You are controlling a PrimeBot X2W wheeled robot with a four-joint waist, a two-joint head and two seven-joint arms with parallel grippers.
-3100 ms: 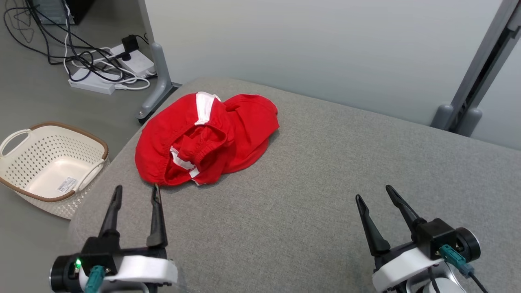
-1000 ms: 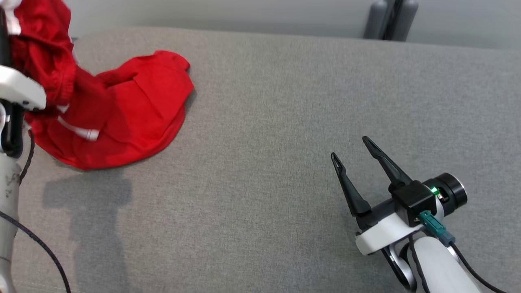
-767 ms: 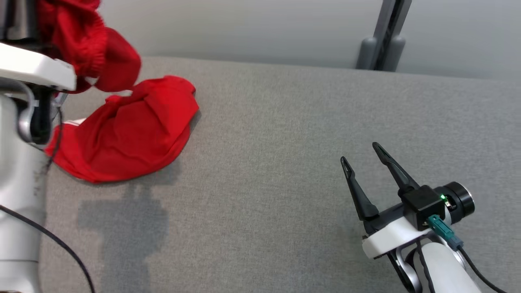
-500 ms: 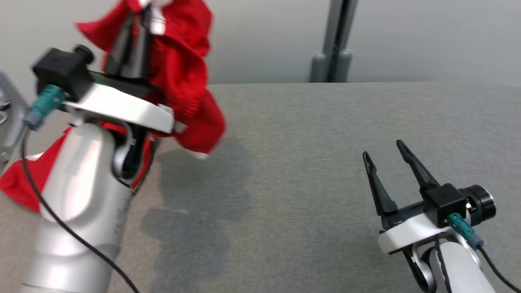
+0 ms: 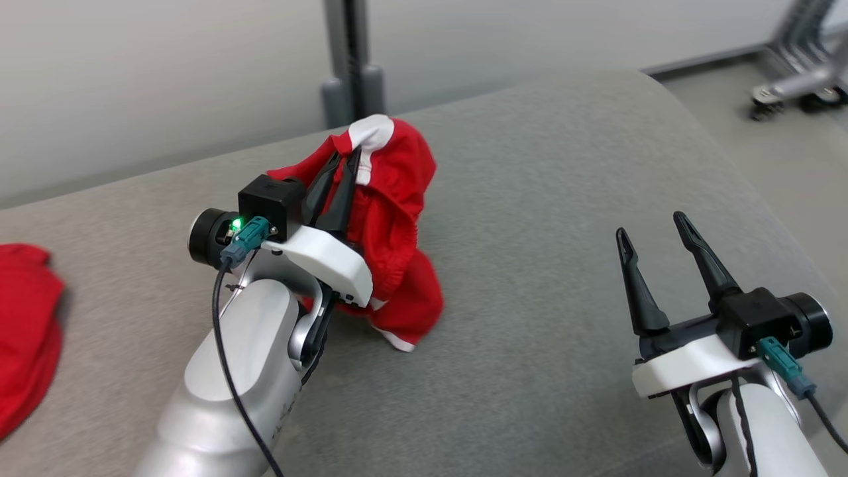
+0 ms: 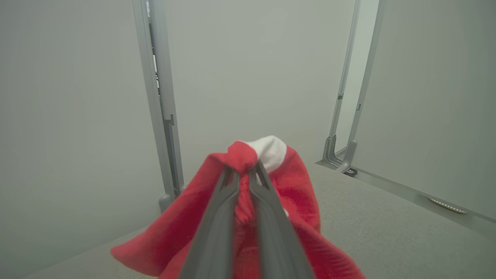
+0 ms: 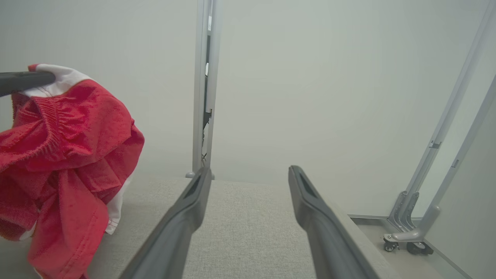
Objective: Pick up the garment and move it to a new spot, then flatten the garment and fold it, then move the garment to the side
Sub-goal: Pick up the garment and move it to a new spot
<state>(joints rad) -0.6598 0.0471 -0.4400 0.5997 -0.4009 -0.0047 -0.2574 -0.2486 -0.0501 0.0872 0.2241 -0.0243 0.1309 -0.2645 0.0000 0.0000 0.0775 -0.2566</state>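
The garment is red with white trim. It hangs bunched from my left gripper, which is shut on a fold near its white band, over the middle of the grey padded table. Its lowest hem reaches down to the table surface. In the left wrist view the closed fingers pinch the red cloth just below the white patch. My right gripper hovers open and empty at the lower right, well clear of the garment. The right wrist view shows its spread gripper and the garment to the left.
Another red cloth lies on the table at the far left edge. A grey post stands behind the table against the pale wall. The table's rounded right edge drops to the floor, where a wheeled frame foot stands.
The head camera has swung to the right. My left gripper has lifted the garment off the red pile and carried it right, then lower over the table's middle. The right gripper stays open.
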